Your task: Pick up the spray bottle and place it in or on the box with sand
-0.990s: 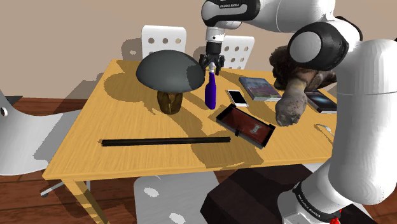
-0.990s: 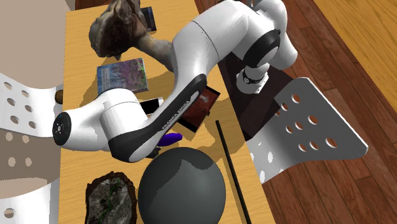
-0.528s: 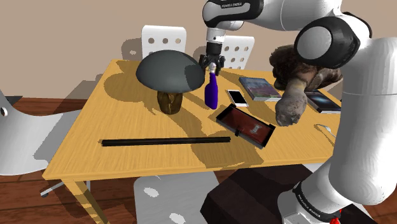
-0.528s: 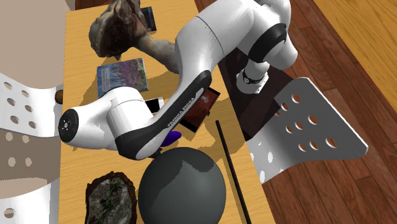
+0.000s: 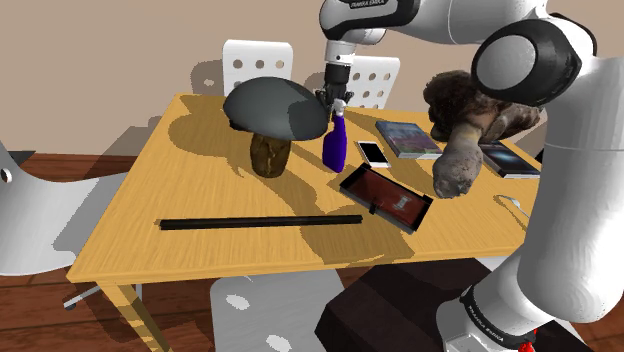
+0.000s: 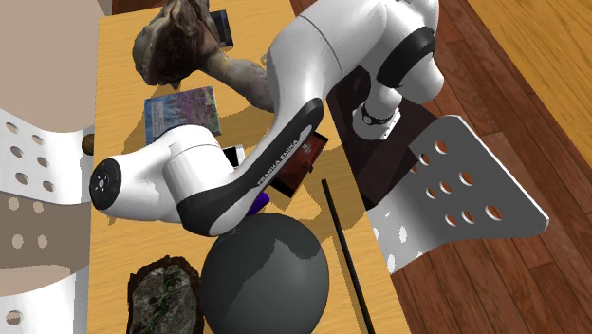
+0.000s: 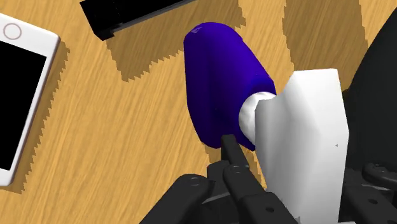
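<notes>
A dark blue spray bottle (image 5: 335, 147) with a white head stands on the wooden table (image 5: 190, 180), leaning slightly. My gripper (image 5: 337, 103) comes down on its top and is shut on the white head. In the wrist view the bottle (image 7: 222, 83) lies between my fingers; one fingertip (image 7: 227, 145) presses on its neck, and the gripper (image 7: 296, 159) clasps the head. The box with sand (image 5: 385, 197) is a shallow black tray with a red-brown inside, just beside the bottle toward the stand. Its corner (image 7: 127, 16) shows beyond the bottle. Under the arm a sliver of bottle (image 6: 258, 202) shows next to the box (image 6: 302, 163).
A grey dome on a brown stem (image 5: 275, 105) leans right against the gripper's side. A white phone (image 5: 373, 153) lies near bottle and box. A long black bar (image 5: 260, 221) crosses the table's front. Books (image 5: 408, 138) and a brown lumpy thing (image 5: 460, 165) sit at the shoulder view's right.
The fingers have closed on the bottle's head. The bottle has tipped a little, and the grey dome has tilted and shifted toward the gripper.
</notes>
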Tool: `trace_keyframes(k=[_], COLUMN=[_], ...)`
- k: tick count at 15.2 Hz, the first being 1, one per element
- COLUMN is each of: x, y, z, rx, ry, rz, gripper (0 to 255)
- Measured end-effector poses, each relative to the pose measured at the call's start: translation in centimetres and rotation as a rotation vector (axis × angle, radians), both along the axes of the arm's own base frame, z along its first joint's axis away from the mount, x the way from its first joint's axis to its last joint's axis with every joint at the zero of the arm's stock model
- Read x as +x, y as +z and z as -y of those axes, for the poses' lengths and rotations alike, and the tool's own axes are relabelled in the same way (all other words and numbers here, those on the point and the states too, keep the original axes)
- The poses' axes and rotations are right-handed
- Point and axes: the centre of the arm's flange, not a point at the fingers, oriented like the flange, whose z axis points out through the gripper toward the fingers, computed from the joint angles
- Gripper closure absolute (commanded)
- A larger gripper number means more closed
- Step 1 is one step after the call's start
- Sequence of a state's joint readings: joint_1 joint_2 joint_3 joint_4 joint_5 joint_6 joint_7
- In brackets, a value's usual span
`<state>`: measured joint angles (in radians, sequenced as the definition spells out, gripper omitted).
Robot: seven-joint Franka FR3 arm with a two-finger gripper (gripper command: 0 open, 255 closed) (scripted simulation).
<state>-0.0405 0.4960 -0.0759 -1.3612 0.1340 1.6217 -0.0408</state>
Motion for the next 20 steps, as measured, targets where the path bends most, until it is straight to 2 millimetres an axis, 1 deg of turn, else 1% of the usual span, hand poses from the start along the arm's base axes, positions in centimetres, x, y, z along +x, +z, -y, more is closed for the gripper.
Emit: trace_keyframes(k=[3, 4, 7, 8, 9, 10, 12, 15, 16, 20], x=[-0.1, 0.4, 1.1, 1.0, 0.3, 0.4, 0.4, 0.9, 0.6, 0.4], y=[-0.3, -0.5, -0.7, -0.8, -0.6, -1.0, -0.9, -1.3, -1.1, -0.9], z=[-0.1, 0.2, 1.0, 1.4, 1.4, 1.3, 1.2, 1.8, 1.6, 1.3], rx=[-0.001, 0.000, 0.002, 0.002, 0.001, 0.003, -0.001, 0.002, 0.001, 0.008], ry=[0.000, 0.000, 0.007, 0.009, 0.012, 0.012, 0.004, 0.006, 0.004, 0.009], rz=[-0.005, -0.012, 0.004, 0.006, 0.015, -0.002, -0.015, -0.050, -0.053, -0.095], gripper=[255, 255, 255, 255, 255, 255, 255, 255, 255, 255])
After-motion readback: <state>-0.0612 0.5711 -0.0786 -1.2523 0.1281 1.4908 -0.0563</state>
